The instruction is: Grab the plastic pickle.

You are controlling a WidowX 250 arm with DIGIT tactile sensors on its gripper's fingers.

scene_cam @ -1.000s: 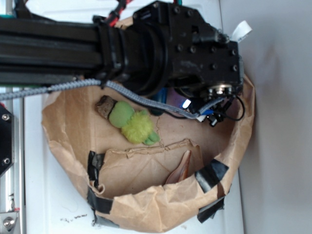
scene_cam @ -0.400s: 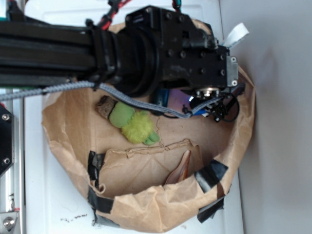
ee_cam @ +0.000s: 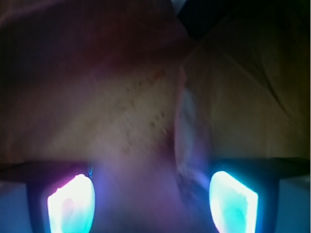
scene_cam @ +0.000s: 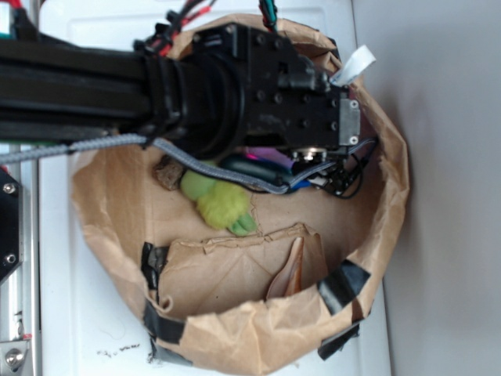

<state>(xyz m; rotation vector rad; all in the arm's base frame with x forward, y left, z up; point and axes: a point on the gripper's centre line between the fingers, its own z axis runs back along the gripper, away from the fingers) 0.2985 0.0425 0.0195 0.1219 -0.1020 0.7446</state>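
— What's the setting?
— A white worktop [scene_cam: 78,329] carrying a brown paper bag [scene_cam: 258,345] with rolled, taped rim; the black arm [scene_cam: 156,86] reaches in from the left, its wrist bent down inside.
— Room to move?
— Little — bag walls close on the right and far sides.
— The plastic pickle [scene_cam: 249,168]?
— Dark sliver under the arm, beside the plush toy [scene_cam: 221,204].
— The pincer [ee_cam: 151,199]?
— Blurred; fingers apart, nothing clearly between them.

dark teal pickle [scene_cam: 249,166], lime-green plush toy [scene_cam: 219,201], brown paper bag [scene_cam: 117,227], black arm [scene_cam: 156,86]
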